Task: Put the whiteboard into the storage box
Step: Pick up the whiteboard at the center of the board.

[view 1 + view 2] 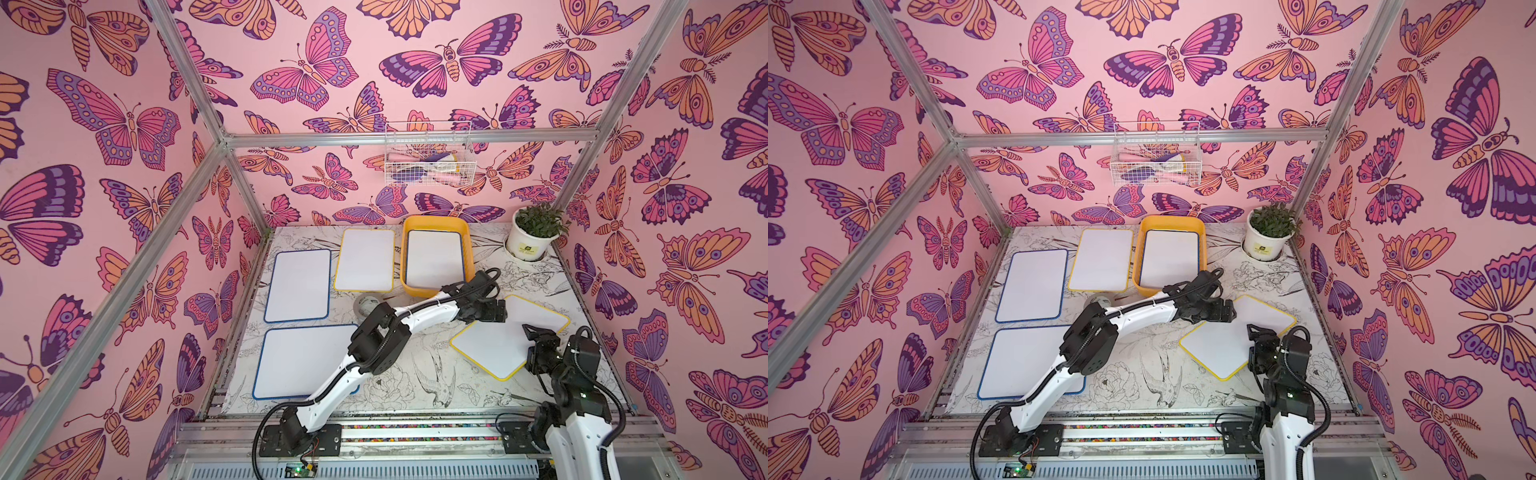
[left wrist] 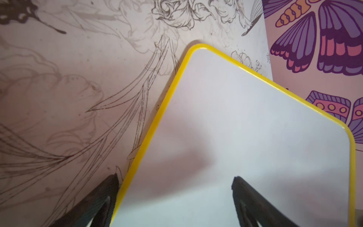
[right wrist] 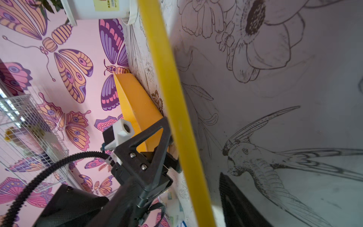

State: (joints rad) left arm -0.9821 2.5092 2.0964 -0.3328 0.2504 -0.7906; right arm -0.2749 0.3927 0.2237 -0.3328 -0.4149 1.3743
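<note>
Yellow-orange storage box (image 1: 440,223) at table's back holds one dark-framed whiteboard (image 1: 434,257), flat inside. Wire basket (image 1: 430,176) on back wall: pink & purple items, can't ID. Yellow-framed whiteboard (image 1: 494,349) is outside box, on table's right side. Left gripper (image 2: 175,177) spread wide, fingers astride its edge. Right gripper (image 1: 534,332) at its near edge; not clamped yet.

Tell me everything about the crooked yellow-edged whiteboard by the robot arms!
The yellow-edged whiteboard is a thin, flat rectangle: blank white face, slim yellow plastic-looking frame, rounded corners. It is raised off the drawn-on table at the right tool's edge, turned cornerwise, apart from the storage box. The open left tool straddles one edge; the right tool is at another edge.
</note>
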